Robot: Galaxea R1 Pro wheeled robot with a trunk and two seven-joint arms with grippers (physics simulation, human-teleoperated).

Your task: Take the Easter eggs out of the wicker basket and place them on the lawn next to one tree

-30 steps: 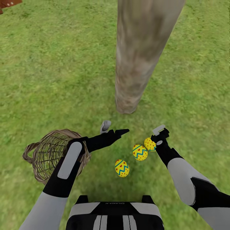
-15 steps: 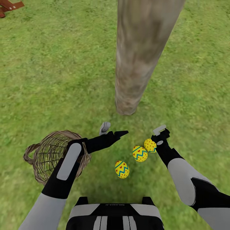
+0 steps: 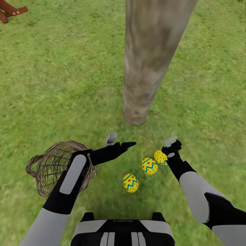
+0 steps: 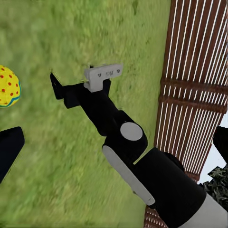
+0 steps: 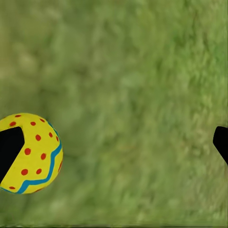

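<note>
Eggs (image 3: pixel 149 166) lain on lawn (image 3: pixel 51 85) beside tree (image 3: pixel 150 61), long axes tilted | basket (image 3: pixel 51 167) emptied | left fingers (image 3: pixel 118 141) spread, right fingers (image 3: pixel 172 143) released.

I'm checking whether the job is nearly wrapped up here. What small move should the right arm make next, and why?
Probably lift the right pincer straight up and away. It is open, with the dotted egg resting on the lawn beside it. All three eggs lie on grass near the tree, and the wicker basket looks empty.
</note>
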